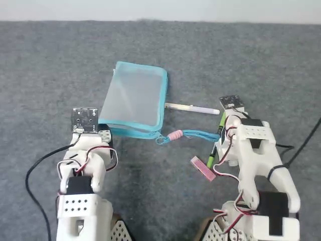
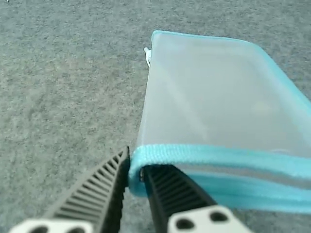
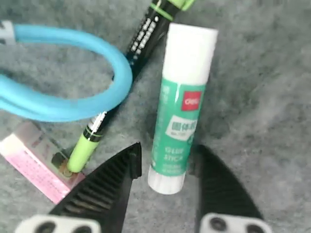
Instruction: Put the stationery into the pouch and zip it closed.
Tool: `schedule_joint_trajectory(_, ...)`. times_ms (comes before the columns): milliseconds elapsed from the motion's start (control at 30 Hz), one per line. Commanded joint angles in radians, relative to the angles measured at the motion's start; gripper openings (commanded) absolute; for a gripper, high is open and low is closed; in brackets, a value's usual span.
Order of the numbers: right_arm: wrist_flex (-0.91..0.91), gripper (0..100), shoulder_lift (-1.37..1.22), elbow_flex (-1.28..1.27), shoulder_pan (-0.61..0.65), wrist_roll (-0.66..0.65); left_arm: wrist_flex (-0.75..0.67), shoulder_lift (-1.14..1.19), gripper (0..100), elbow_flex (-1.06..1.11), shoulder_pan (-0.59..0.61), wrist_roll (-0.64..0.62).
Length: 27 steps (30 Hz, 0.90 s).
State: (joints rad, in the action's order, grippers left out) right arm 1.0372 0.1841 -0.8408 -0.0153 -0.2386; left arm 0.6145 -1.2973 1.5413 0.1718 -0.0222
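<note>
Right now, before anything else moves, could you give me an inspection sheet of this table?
Surface: grey carpet-like mat, flat.
Job's things: translucent zip pouch with turquoise trim; white pen beside it; green-and-black marker, white-and-green glue stick and pink eraser lying loose outside it.
Clutter: looped light-blue cord with a pink band by the pouch.
Grippers: left gripper shut on the pouch's trim; right gripper open, its fingers either side of the glue stick's end.
Cables: black cables trail beside both arms.
Surroundings: pale strip beyond the mat.
</note>
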Motion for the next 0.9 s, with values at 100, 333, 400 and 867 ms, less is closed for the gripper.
schedule_joint_trajectory(100, -0.013, 10.2, 0.007, 0.048, -0.016, -0.011, -0.003, 0.014, 1, -0.048, -0.008, -0.018)
schedule_joint_trajectory(333, -0.001, 0.5, 0.013, 0.048, -0.016, -0.009, -0.005, 0.014, 1, -0.041, -0.009, -0.018)
schedule_joint_trajectory(400, 0.033, 0.7, 0.018, 0.061, -0.016, -0.009, -0.005, 0.014, 1, -0.041, -0.017, -0.018)
schedule_joint_trajectory(867, 0.46, 0.6, 0.619, 0.12, 0.288, -0.109, -0.114, 0.014, 1, 0.024, -0.244, -0.018)
